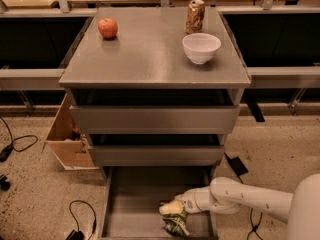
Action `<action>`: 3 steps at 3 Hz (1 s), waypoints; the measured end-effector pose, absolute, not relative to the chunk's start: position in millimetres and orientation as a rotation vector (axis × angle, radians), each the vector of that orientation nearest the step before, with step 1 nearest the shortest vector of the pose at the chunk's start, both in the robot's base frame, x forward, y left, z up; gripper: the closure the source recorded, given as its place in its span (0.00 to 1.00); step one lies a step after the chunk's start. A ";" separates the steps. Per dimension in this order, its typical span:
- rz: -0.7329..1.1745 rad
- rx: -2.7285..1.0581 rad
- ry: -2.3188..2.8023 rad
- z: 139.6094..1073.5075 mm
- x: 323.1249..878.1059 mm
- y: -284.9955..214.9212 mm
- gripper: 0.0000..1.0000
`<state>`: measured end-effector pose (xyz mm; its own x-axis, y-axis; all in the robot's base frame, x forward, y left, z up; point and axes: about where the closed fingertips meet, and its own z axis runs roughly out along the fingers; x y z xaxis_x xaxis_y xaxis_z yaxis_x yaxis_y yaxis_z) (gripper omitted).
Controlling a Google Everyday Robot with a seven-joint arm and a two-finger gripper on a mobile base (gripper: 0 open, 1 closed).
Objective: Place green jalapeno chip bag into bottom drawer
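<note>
The bottom drawer (135,204) is pulled open below the two upper grey drawers, its grey floor showing. The green jalapeno chip bag (176,223) is a small crinkled green bag with pale print, low inside the drawer near its right front. My gripper (171,210) reaches in from the right on a white arm and sits right at the top of the bag, touching or holding it.
On the cabinet top (150,59) stand a red apple (107,27), a white bowl (201,47) and a can (195,16). A cardboard box (67,139) sits at the cabinet's left. Cables (20,141) lie on the floor at the left.
</note>
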<state>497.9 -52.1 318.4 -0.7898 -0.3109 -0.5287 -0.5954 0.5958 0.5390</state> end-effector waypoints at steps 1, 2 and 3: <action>1.029 -0.729 2.446 318.4 497.9 -52.0 0.00; 1.029 -0.729 2.445 318.6 497.9 -52.0 0.00; 1.043 -0.822 2.380 364.4 493.5 -51.8 0.00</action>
<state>493.5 -51.8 364.4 -0.7406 -0.3499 -0.5737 -0.6590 0.5454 0.5180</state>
